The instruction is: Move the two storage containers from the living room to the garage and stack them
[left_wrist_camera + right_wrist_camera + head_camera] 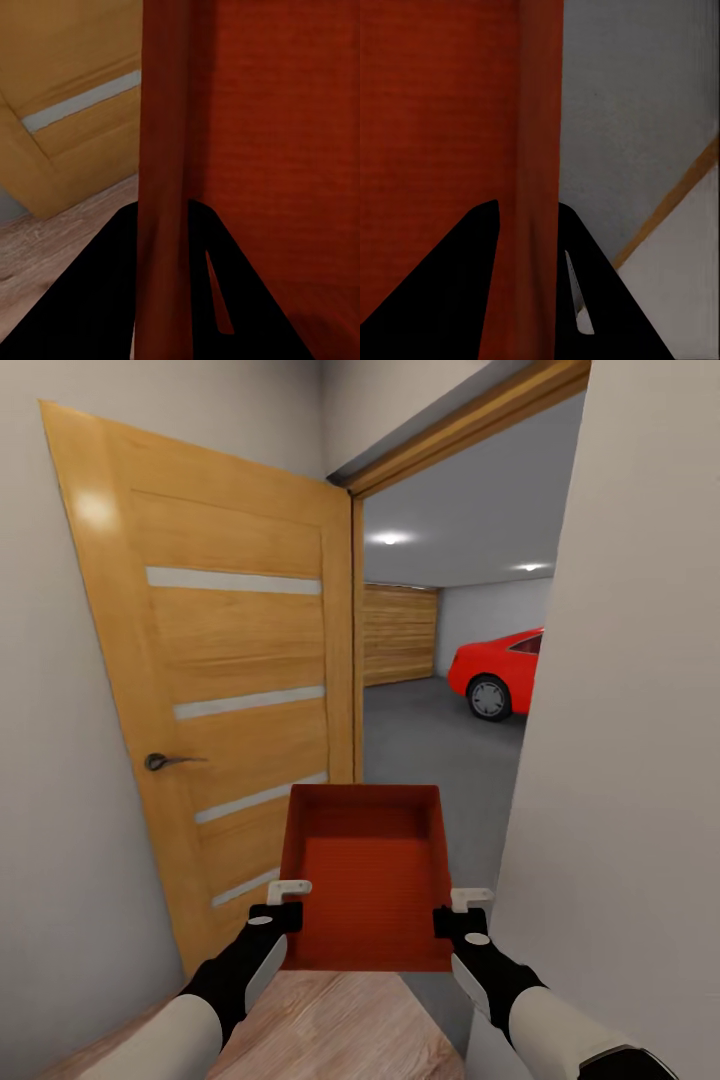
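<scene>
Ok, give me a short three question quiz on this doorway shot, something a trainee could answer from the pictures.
1. True or false: both grippers, left gripper and right gripper, clamp side walls of the storage container.
2. What stands beyond the doorway? A) blue sofa B) red car C) fireplace
3. Fill in: the wooden door is swung ____.

Key: 1 true. 2 B. 3 open.
</scene>
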